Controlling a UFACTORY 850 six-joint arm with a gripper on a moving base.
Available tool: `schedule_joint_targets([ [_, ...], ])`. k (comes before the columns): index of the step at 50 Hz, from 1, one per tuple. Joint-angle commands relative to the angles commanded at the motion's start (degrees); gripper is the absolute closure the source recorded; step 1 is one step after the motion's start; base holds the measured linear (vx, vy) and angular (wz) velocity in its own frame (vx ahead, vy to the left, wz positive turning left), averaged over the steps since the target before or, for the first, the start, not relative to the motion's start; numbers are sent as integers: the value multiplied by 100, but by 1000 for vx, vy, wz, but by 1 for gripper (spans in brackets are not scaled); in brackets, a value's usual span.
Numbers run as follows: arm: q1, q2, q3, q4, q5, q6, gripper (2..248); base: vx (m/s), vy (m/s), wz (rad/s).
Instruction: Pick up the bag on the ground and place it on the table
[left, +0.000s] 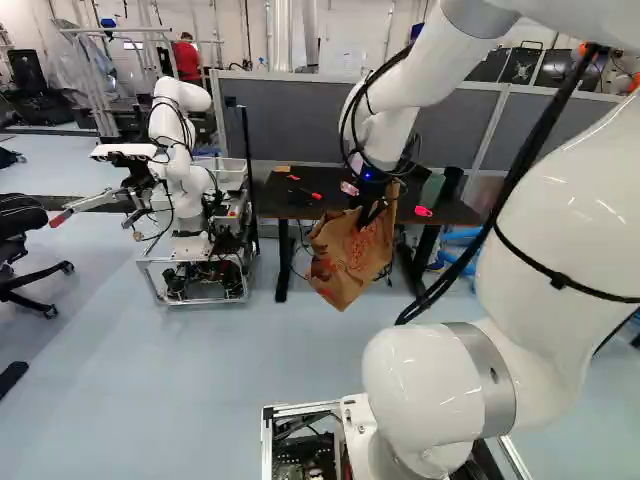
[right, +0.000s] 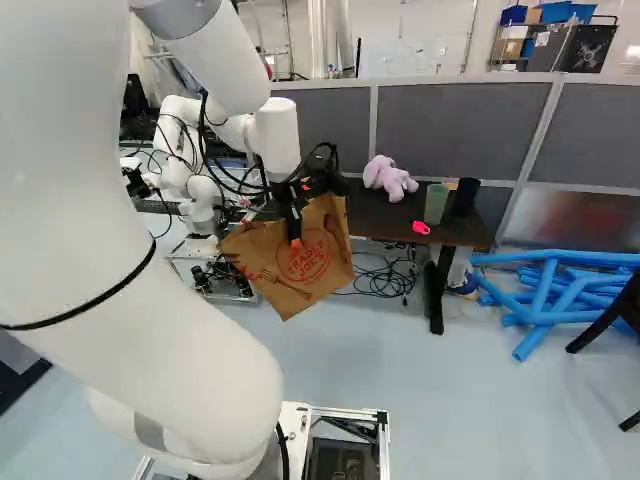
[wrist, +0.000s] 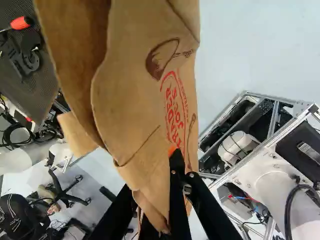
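Observation:
My gripper (right: 293, 228) hangs in front of the table (right: 385, 218), shut on the brown paper bag (right: 325, 262). The bag dangles tilted, one corner pointing down, off the floor and covering part of the table's near edge in the left base view. Its lower part hangs below the tabletop (left: 278, 202). Seen from the wrist, the gripper (wrist: 169, 156) pinches the bag (wrist: 135, 85) near its edge; one orange-tipped finger lies over the paper, and the other is mostly hidden behind it.
On the tabletop are a pink plush toy (right: 388, 178), a green cup (right: 436, 203), a black cup (right: 465, 196), a bright pink item (right: 421, 227) and red-handled tools (left: 305, 191). Another robot (left: 180, 170) stands left of the table. Blue tubes (right: 550, 290) lie on the floor to its right.

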Motion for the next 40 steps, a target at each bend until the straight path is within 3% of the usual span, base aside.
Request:
schedule_joint_targets([
  [40, 36, 307, -486, 0, -907, 0, 229, 0, 0, 0],
])
